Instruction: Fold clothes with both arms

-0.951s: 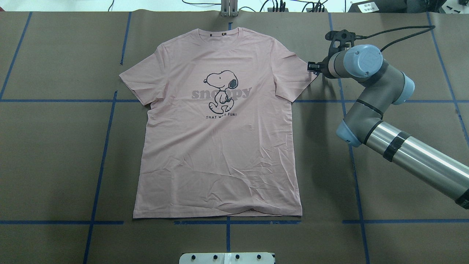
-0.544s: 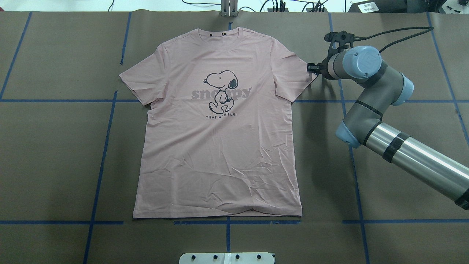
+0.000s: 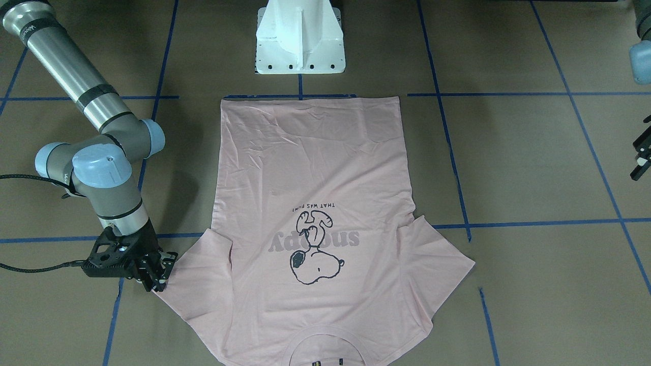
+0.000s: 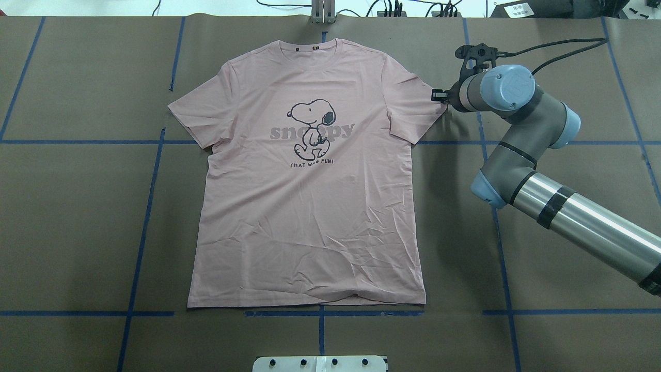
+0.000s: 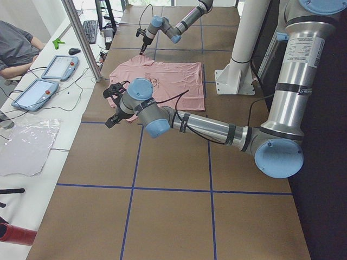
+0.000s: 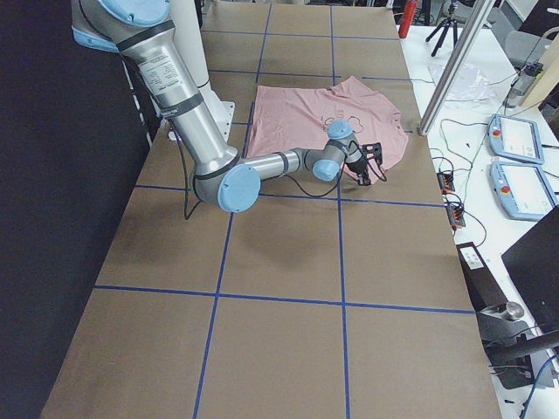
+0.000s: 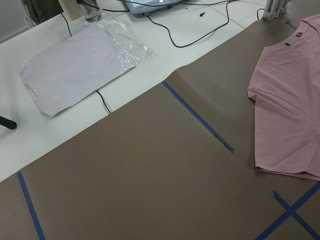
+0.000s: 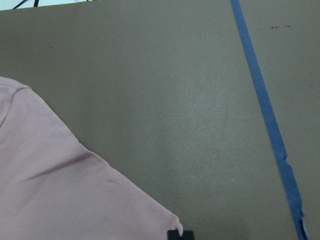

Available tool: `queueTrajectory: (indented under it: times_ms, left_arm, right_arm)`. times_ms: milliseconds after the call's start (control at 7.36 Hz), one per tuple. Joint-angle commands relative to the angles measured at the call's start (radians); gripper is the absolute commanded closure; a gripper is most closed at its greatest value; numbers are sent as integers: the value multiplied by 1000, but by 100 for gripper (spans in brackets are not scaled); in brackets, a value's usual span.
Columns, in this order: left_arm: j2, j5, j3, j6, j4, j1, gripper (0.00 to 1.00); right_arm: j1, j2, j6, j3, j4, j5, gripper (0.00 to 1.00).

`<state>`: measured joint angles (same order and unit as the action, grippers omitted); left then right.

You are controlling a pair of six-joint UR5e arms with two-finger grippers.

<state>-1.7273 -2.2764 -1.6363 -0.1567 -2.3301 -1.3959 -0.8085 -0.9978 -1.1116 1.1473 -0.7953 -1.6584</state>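
At tee sleeve (image 4: 415, 111), R pincer (image 4: 439, 96) nudged closer.

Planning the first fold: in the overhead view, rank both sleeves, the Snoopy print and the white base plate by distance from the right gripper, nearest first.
1. View-right sleeve, beside the right gripper.
2. Snoopy print, mid-chest.
3. View-left sleeve, far side.
4. White base plate, bottom edge.

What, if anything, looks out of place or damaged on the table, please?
Nothing serious stands out. The T-shirt lies flat, print up, with only light creases near its hem. The right gripper sits at one sleeve tip. A strip of blue tape has a ragged edge.
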Motion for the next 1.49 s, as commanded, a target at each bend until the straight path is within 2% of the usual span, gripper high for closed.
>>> queueTrajectory:
  times_ms: [0,272,408,544,679,815,1087,1223,1359]
  left_arm:
    - [0,0,3,0,0,0,0]
    - [0,0,3,0,0,2,0]
    - [0,0,3,-1,0,2,0]
    - [0,0,3,-1,2,0,0]
    - [2,0,4,-1,2,0,0]
    - [2,2,7,-1,3,0,0]
    - [0,0,10,-3,2,2,0]
    - [0,2,10,-4,2,2,0]
    - [0,2,10,-4,0,2,0]
  right_arm:
    - [0,43,-5,18,-59,-4,100]
    - [6,141,-63,130,-354,6,100]
    - [56,206,-120,121,-430,81,100]
    - [102,269,-181,67,-456,171,100]
    - [130,315,-206,-1,-456,201,100]
    - [141,343,-206,-38,-453,221,100]
    - [149,352,-205,-53,-453,223,100]
    - [149,355,-206,-58,-453,223,67]
    - [147,357,-198,-69,-453,223,1]
